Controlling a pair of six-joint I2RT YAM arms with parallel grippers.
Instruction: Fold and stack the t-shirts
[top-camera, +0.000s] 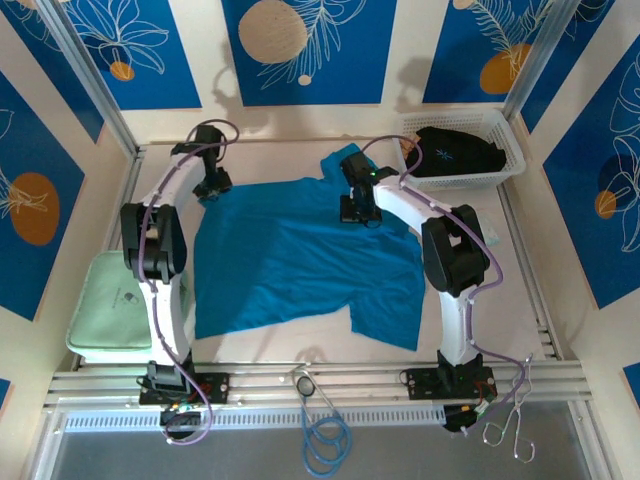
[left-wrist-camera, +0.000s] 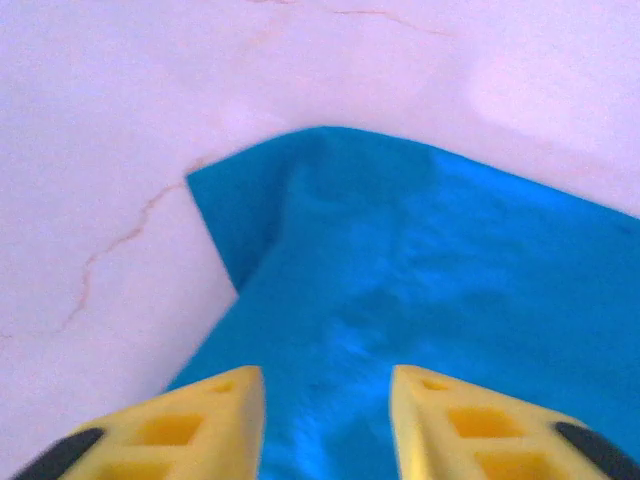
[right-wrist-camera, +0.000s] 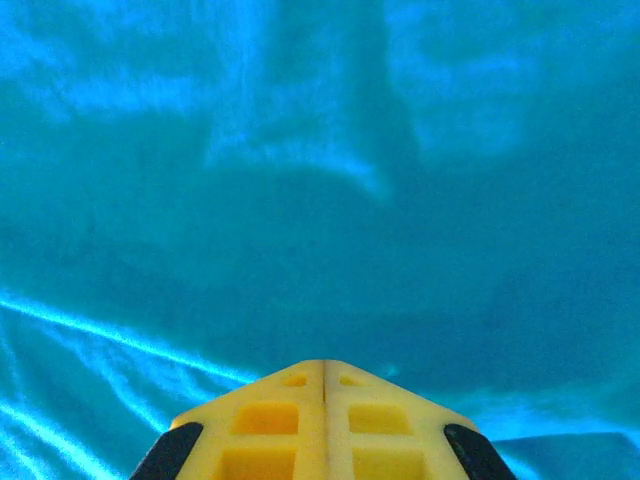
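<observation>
Pad, pale green, flat, cushioned (top-camera: 105, 310), at near left of pale table (top-camera: 285, 345). Plain teal-blue cloth t-shirt (top-camera: 290, 260) spread mid-table, lightly wrinkled. Left tool (left-wrist-camera: 328, 385) part-released, yellow ribbed fingers (left-wrist-camera: 210, 420) straddling its far-left corner. Right tool (right-wrist-camera: 323, 365) clenched against the cloth; pinch uncertain. Far right: white plastic mesh basket (top-camera: 455, 181) holding crumpled black t-shirt (top-camera: 460, 150), pale mark.

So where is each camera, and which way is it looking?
Top external: high behind the bases, looking down at left arm, right arm, teal t-shirt, basket.
Left wrist: on the left arm, facing the shirt's corner past the left gripper.
Right wrist: on the right arm, facing teal cloth past the shut right gripper.
All share the t-shirt.
</observation>
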